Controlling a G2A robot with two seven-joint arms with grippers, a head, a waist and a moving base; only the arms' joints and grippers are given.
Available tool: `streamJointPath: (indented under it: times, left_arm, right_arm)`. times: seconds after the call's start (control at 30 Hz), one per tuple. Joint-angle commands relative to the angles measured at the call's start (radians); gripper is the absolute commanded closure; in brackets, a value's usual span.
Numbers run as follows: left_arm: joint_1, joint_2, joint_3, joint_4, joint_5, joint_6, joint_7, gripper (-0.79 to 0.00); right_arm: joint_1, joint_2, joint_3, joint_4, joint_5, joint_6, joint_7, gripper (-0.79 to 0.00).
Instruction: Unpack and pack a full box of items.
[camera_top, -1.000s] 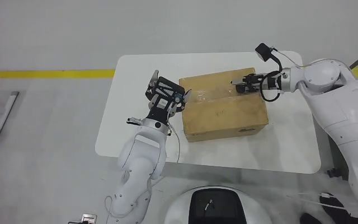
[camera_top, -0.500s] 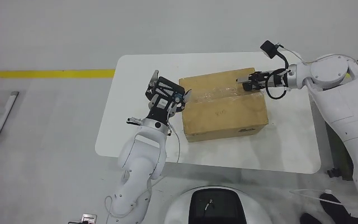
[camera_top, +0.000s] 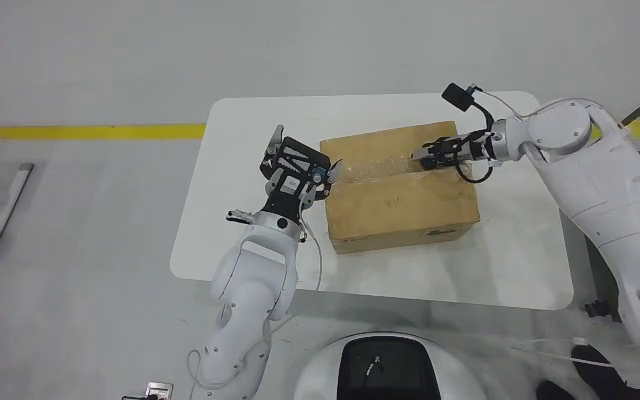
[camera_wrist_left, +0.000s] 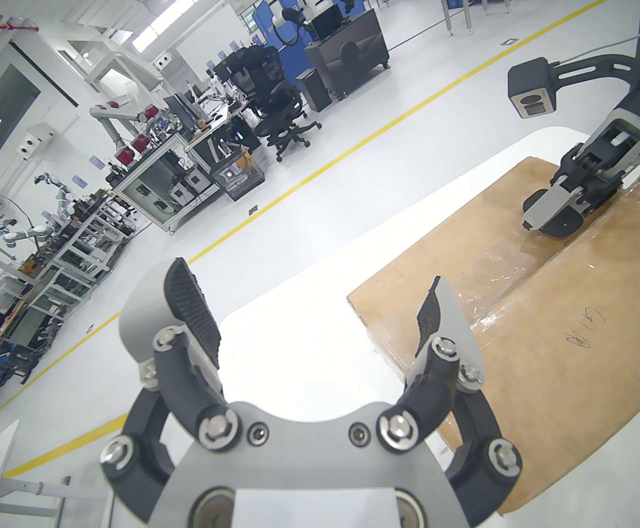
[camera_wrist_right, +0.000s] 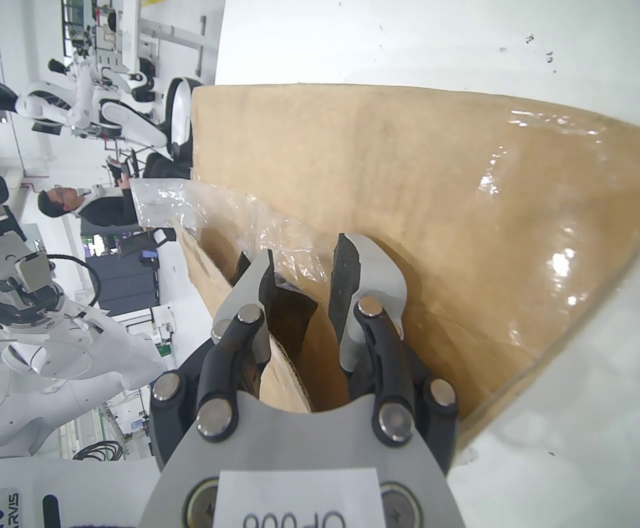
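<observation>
A closed brown cardboard box (camera_top: 400, 200) stands on the white table (camera_top: 250, 130). A crumpled strip of clear tape (camera_top: 380, 165) rises off its top seam. My right gripper (camera_top: 428, 157) rests on the box's top at its right end, closing on the end of that clear tape (camera_wrist_right: 215, 210). A flap's corrugated edge (camera_wrist_right: 285, 365) also lies between its fingers, slightly lifted. My left gripper (camera_top: 300, 150) hovers open and holds nothing, just off the box's left end. In the left wrist view the left gripper (camera_wrist_left: 307, 280) sits beside the box's corner (camera_wrist_left: 370, 305), with the right gripper (camera_wrist_left: 545, 220) farther along the seam.
Bare table top lies left of and in front of the box (camera_top: 250, 240). A yellow floor line (camera_top: 100, 131) runs past the table's far left. Handwriting marks the box's top (camera_wrist_left: 582, 330).
The right gripper drew away towards the box's right end, then came back along the seam. The tape strip now stands more raised and crumpled. The left arm stayed still.
</observation>
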Motion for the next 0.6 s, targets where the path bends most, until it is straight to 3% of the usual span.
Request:
streamJointPath:
  times: [0.0,0.03,0.07,0.13,0.57]
  left_arm:
    - [0.000,0.000,0.000,0.000,0.000,0.000,0.000,-0.785]
    - [0.000,0.000,0.000,0.000,0.000,0.000,0.000,-0.785]
    - [0.000,0.000,0.000,0.000,0.000,0.000,0.000,-0.785]
    - [0.000,0.000,0.000,0.000,0.000,0.000,0.000,-0.785]
    - [0.000,0.000,0.000,0.000,0.000,0.000,0.000,-0.785]
  right_arm:
    - [0.012,-0.003,-0.013,0.012,-0.020,-0.003,-0.003,-0.206]
    - [0.015,-0.005,-0.016,0.018,-0.017,-0.003,-0.004,-0.160]
    - [0.019,-0.007,-0.020,0.022,-0.016,-0.006,-0.003,-0.065]
    - [0.026,-0.010,-0.026,0.033,-0.017,-0.011,-0.005,0.000]
    - [0.074,-0.029,-0.030,0.063,0.051,-0.061,-0.025,0.000]
